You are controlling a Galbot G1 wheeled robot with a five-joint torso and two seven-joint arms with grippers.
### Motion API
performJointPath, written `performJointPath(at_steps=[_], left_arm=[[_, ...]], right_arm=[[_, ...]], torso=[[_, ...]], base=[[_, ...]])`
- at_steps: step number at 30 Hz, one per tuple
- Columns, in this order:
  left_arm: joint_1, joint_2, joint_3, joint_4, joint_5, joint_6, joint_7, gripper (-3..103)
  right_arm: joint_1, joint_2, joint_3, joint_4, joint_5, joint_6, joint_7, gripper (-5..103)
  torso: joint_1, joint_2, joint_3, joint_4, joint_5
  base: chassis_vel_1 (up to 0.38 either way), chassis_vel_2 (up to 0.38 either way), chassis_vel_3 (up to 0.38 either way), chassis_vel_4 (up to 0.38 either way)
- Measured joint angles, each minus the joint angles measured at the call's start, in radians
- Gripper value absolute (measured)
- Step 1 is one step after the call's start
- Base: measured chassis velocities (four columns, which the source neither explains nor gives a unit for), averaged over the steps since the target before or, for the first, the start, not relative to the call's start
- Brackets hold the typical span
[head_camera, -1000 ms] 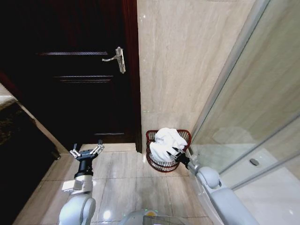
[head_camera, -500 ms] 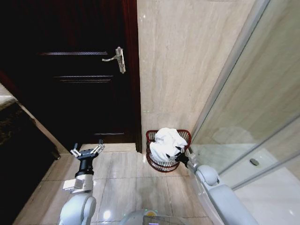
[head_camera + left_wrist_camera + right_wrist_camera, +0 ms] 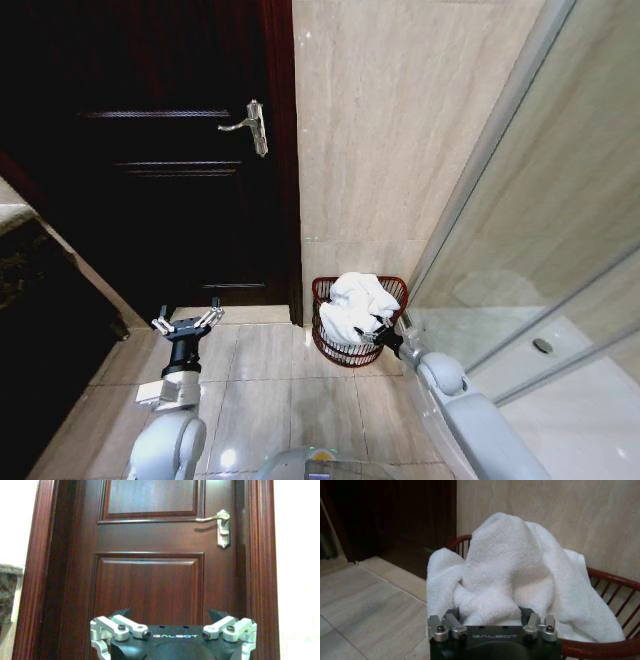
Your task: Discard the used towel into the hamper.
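The hamper (image 3: 358, 322) stands on the tiled floor (image 3: 290, 390) in the corner between the marble wall (image 3: 400, 130) and the glass partition (image 3: 540, 250), and the white towel (image 3: 355, 303) is heaped inside it, rising above the red rim. In the head view the right gripper (image 3: 378, 331) is at the near edge of the hamper, touching the lower part of the towel, but this view does not show how the fingers stand. The right wrist view is much closer: the towel (image 3: 520, 581) hangs directly in front of the gripper (image 3: 492, 620), a fold of it lies between the two fingers, and the jaws are still fairly wide open around this fold. The rim of the hamper (image 3: 612, 578) curves behind and beside it.

The left gripper (image 3: 186, 322) is well apart from the hamper, held about level with its fingers spread wide and nothing between them. The left wrist view shows the dark wooden door (image 3: 150, 555) and its metal handle (image 3: 219, 521) ahead of this gripper (image 3: 172, 620).
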Motion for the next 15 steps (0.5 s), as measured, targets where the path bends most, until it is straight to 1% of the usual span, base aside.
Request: performJointPath(at_steps=[2, 6, 12, 13, 15], left_arm=[[0.001, 0.0, 0.0, -0.001, 0.0, 0.0, 0.0, 100], [0.002, 0.0, -0.001, -0.002, 0.001, -0.001, 0.0, 100], [0.002, -0.002, 0.0, -0.003, 0.003, -0.002, 0.0, 100], [0.001, -0.002, 0.001, -0.002, 0.004, -0.002, 0.0, 100], [0.001, -0.002, 0.001, -0.002, 0.004, -0.003, 0.0, 100]], right_arm=[[0.0, 0.001, 0.0, -0.001, 0.0, 0.002, 0.0, 70], [0.0, 0.002, 0.0, -0.001, 0.002, 0.006, 0.006, 70], [-0.008, -0.001, 0.002, 0.015, 0.005, 0.01, 0.02, 70], [-0.008, -0.002, 0.005, 0.019, 0.009, 0.01, 0.025, 68], [-0.008, -0.003, 0.009, 0.021, 0.012, 0.01, 0.029, 79]], torso=[[0.0, 0.0, 0.0, 0.0001, 0.0002], [0.0, 0.0, 0.0, -0.0002, 0.0005], [0.0, 0.0, 0.0, 0.0, 0.0011], [0.0, 0.0, 0.0, -0.0001, 0.0014], [0.0, 0.0, 0.0, -0.0003, 0.0014]], base=[[0.0, 0.0, 0.0, 0.0], [0.0, 0.0, 0.0, 0.0], [0.0, 0.0, 0.0, 0.0], [0.0, 0.0, 0.0, 0.0], [0.0, 0.0, 0.0, 0.0]])
